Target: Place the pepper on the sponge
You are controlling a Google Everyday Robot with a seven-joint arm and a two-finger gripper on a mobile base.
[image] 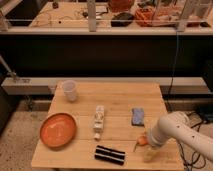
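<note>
The pepper (142, 141), small and orange, lies near the front right of the wooden table (120, 95). The blue-grey sponge (138, 116) rests flat on the table a short way behind it. My white arm reaches in from the right, and the gripper (149, 148) is down at the pepper, right against its right side. The arm's bulk hides the contact between the gripper and the pepper.
A round orange plate (58, 129) sits at the front left and a white cup (69, 90) at the back left. A white bottle (99, 120) lies mid-table, and a black-and-white striped block (109, 154) lies near the front edge. A railing runs behind the table.
</note>
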